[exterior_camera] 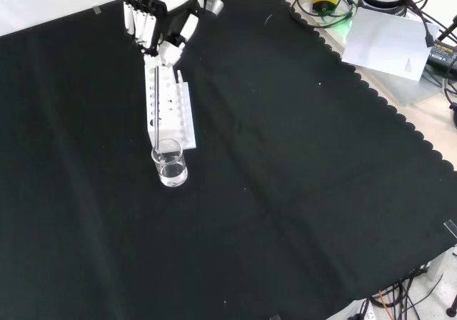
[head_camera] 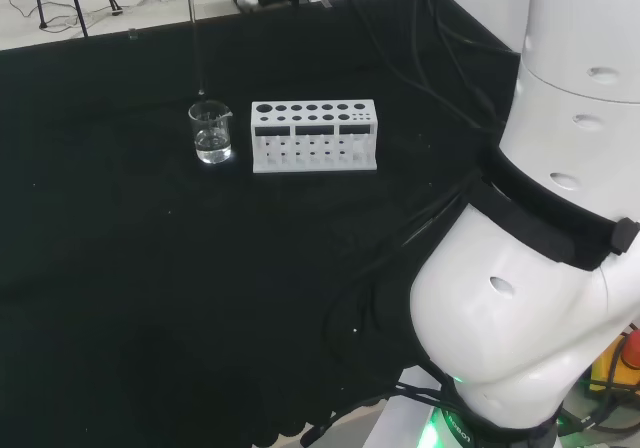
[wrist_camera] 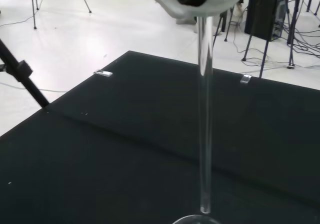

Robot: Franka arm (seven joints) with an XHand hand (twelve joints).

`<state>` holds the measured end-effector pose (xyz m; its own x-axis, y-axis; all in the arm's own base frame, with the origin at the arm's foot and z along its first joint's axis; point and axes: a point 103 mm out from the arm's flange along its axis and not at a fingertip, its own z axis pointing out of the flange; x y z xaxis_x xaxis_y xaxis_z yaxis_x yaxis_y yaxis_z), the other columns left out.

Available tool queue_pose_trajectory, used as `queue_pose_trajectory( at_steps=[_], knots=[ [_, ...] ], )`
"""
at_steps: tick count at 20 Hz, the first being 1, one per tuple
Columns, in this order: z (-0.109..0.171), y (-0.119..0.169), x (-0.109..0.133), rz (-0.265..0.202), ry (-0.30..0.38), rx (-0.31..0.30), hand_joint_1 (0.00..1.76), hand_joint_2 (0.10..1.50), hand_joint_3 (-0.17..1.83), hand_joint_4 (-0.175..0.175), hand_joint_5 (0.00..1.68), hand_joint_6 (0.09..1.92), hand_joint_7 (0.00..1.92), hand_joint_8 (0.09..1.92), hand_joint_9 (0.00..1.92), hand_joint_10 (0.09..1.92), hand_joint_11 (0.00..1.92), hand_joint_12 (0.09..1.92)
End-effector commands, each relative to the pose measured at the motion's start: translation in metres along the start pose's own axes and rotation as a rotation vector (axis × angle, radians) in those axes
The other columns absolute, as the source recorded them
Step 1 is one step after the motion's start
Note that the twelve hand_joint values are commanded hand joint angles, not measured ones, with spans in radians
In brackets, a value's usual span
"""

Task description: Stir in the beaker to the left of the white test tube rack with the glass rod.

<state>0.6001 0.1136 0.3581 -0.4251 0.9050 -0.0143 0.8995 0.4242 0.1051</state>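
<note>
Just one beaker point(head_camera: 211, 133), one rack point(head_camera: 314, 136), one hand-held glass rod point(wrist_camera: 204, 134).

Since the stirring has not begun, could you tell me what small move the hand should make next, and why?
Probably a straight descent. The hand holds the glass rod upright, and in the head view its tip hangs just above the rim of the beaker, which holds clear liquid beside the white test tube rack. Lowering the tip into the liquid comes before any circling.
</note>
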Motion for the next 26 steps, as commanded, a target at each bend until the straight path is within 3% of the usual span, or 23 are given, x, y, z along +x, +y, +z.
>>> queue_pose_trajectory(
  at_steps=[1,11,18,26],
  knots=[
    [0.006,-0.003,0.006,-0.009,-0.002,0.017,1.30,1.02,0.05,-0.175,1.16,0.41,1.18,0.98,1.61,0.87,1.44,0.95],
    [0.023,-0.006,-0.006,0.003,0.003,0.047,1.30,1.02,0.04,-0.175,1.16,0.41,1.18,0.98,1.61,0.87,1.44,0.96],
    [0.064,0.002,-0.002,-0.012,0.006,0.101,1.30,1.03,0.04,-0.175,1.16,0.41,1.18,0.98,1.61,0.87,1.44,0.96],
    [0.083,0.009,0.000,-0.027,0.013,0.118,1.30,1.03,0.03,-0.175,1.16,0.41,1.18,0.99,1.62,0.87,1.44,0.96]
  ],
)
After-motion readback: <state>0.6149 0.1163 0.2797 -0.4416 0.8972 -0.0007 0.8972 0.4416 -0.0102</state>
